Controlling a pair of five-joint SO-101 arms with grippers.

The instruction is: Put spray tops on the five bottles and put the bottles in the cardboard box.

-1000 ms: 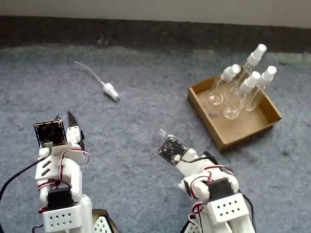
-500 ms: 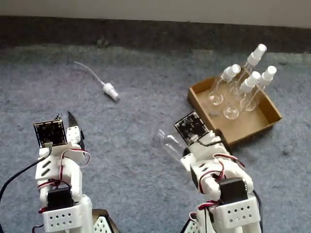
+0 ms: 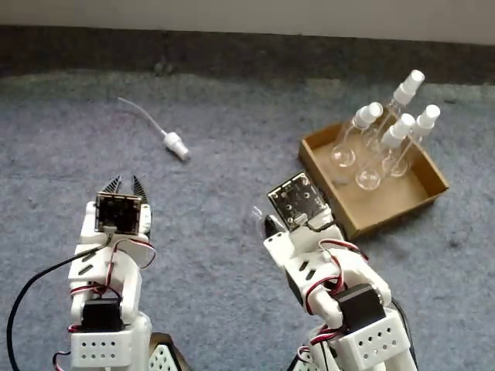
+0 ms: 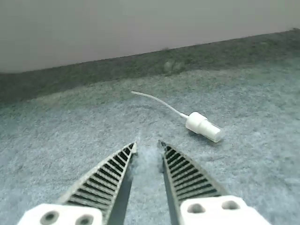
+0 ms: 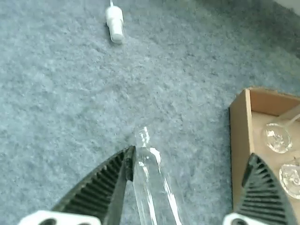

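Bottle [image 5: 150, 187] inside the wide-open right pincer [image 5: 192, 153], just beside one finger [image 5: 112, 183], neck outward.

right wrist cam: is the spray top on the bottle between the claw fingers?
No: the bottle ends in a bare open neck, and the spray top lies apart from it on the carpet.

Surface: grey-blue carpet [image 3: 232, 139], short mottled pile, covering the frame from the lower edge to near the top.
Border: dark charcoal band [image 3: 247, 50], full width across the upper part of the frame; its edge against the carpet is slightly uneven.
Wall: pale plain strip [image 3: 247, 14] along the very top edge.
Blemish: one small dark tuft [image 3: 162, 68], upper left of centre, where band meets carpet.
Light: soft, even, diffuse; shadows faint.
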